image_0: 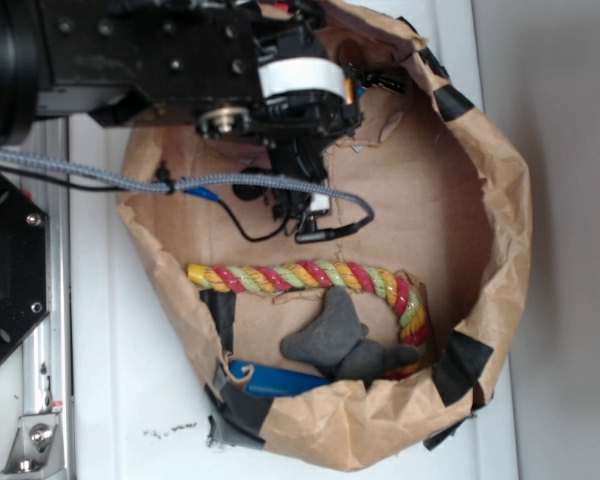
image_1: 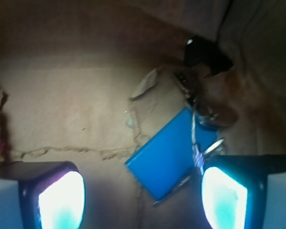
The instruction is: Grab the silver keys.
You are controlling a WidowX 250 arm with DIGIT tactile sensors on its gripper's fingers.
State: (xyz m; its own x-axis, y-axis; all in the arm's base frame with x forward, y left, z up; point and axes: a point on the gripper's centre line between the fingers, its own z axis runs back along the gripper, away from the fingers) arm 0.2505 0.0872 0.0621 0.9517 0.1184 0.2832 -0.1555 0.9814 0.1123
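Right of middle in the wrist view, the silver keys (image_1: 193, 102) lie by their blue tag (image_1: 169, 155), small, hard, probably jangly, best pinched at the flat tag by the open gripper (image_1: 143, 198).

The silver keys (image_1: 193, 119) lie between the fingers (image_1: 224, 198) (nearer the right one).
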